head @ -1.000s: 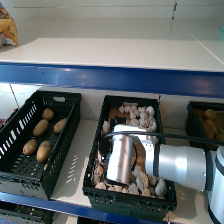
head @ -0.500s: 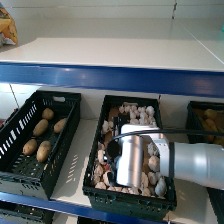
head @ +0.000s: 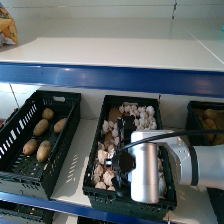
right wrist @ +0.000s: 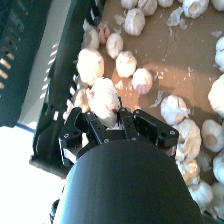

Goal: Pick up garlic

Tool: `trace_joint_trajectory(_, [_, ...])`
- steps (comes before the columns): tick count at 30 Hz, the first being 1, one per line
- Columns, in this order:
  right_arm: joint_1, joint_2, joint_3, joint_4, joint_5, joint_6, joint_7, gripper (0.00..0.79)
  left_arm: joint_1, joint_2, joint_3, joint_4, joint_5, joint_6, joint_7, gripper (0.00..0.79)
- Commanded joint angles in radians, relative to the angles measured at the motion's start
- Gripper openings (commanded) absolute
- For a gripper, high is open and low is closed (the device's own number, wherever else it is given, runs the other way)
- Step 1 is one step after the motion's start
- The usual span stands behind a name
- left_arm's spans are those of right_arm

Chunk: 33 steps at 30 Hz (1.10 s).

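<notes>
Many whitish garlic bulbs (head: 136,113) lie in the middle black crate (head: 107,101) on the lower shelf. In the right wrist view, loose garlic bulbs (right wrist: 134,21) are spread over the crate's brown floor. My right gripper (right wrist: 106,116) is shut on one garlic bulb (right wrist: 104,100), which sticks out between the black fingers and hangs above the heap near the crate's wall. In the head view my silver right arm (head: 145,172) lies over the front half of that crate and hides the fingertips and the held bulb.
A black crate (head: 22,120) with brown potatoes (head: 41,127) stands to the left. Another black crate (head: 196,111) shows at the right edge. The blue-edged upper shelf (head: 110,75) hangs over the crates' back ends.
My right arm has drawn back toward the crate's front and risen closer to the head camera, covering more of the garlic.
</notes>
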Motion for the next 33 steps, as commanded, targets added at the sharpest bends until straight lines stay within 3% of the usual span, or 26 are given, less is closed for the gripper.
trace_joint_trajectory(1, [0.002,-0.016,-0.007,-0.048,0.001,0.019,-0.011,0.0,0.0,0.0,0.0,0.0,0.0,0.0,0.0,0.0])
trace_joint_trajectory(14, [-0.005,-0.082,-0.035,-0.188,-0.032,0.058,-0.059,0.0,0.0,0.0,0.0,0.0,0.0,0.0,0.0,0.0])
trace_joint_trajectory(24, [-0.015,-0.126,-0.104,-0.229,-0.176,0.068,-0.062,0.0,0.0,0.0,0.0,0.0,0.0,0.0,0.0,0.0])
trace_joint_trajectory(33, [-0.028,-0.157,-0.159,-0.258,-0.34,0.103,-0.065,0.0,0.0,0.0,0.0,0.0,0.0,0.0,0.0,0.0])
